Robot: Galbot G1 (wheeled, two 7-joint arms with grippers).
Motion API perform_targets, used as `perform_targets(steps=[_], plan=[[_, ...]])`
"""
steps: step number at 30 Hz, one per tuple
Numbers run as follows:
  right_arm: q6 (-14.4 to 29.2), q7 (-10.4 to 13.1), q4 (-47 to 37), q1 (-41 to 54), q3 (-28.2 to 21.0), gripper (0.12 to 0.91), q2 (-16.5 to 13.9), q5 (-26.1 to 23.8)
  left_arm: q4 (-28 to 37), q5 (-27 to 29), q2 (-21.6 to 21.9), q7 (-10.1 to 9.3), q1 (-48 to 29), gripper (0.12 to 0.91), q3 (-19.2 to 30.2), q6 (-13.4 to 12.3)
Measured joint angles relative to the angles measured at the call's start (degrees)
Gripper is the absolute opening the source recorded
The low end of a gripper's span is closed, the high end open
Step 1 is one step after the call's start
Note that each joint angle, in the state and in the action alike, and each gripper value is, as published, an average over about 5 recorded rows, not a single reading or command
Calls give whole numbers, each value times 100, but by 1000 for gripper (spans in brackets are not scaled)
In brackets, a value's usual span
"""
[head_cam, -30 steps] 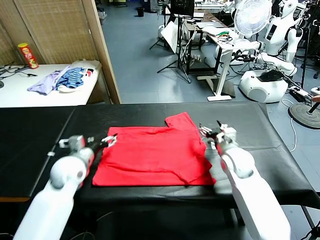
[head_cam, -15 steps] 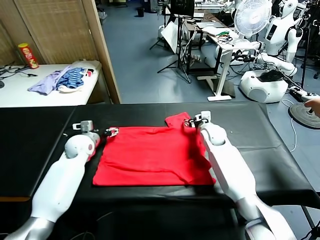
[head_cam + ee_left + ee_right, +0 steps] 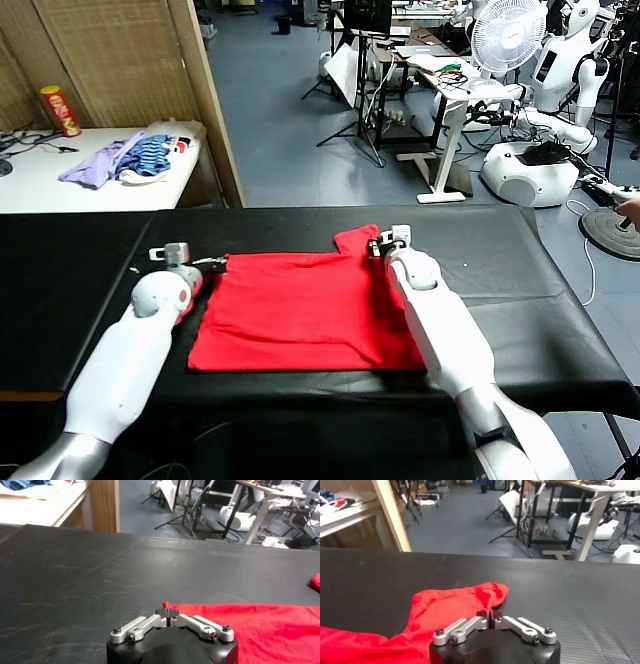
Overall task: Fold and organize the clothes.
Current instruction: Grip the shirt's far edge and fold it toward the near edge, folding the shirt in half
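The red T-shirt point(image 3: 300, 310) lies flat on the black table point(image 3: 520, 290), with one sleeve point(image 3: 357, 238) sticking out at its far right. My left gripper point(image 3: 218, 264) is at the shirt's far left corner. In the left wrist view the left gripper point(image 3: 167, 608) is shut, with a small tuft of the red T-shirt point(image 3: 260, 625) pinched between the tips. My right gripper point(image 3: 377, 245) rests at the sleeve. The right wrist view shows this gripper point(image 3: 490, 614) shut on a raised fold of the red T-shirt point(image 3: 450, 605).
A white side table point(image 3: 40, 185) at the far left carries a heap of lilac and blue-striped garments point(image 3: 125, 160) and a red can point(image 3: 60, 110). A wooden partition point(image 3: 205, 100) stands behind the black table. Stands, a fan point(image 3: 505, 35) and other robots fill the floor beyond.
Both arms have reached forward from the shirt's sides to its far edge. Both grippers, open before, have shut on the cloth: the left at the corner, the right at the sleeve.
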Motion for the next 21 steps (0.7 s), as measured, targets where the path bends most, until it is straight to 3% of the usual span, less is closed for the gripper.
perform_targets(steps=[9, 21], plan=[[-627, -39, 1777, -898, 179, 123, -545, 643, -1125, -37, 249, -62, 622, 126, -329, -28], [-1746, 624, 3744, -2155, 524, 123, -1290, 1340, -2455, 62, 522, -163, 1967, 126, -898, -77]])
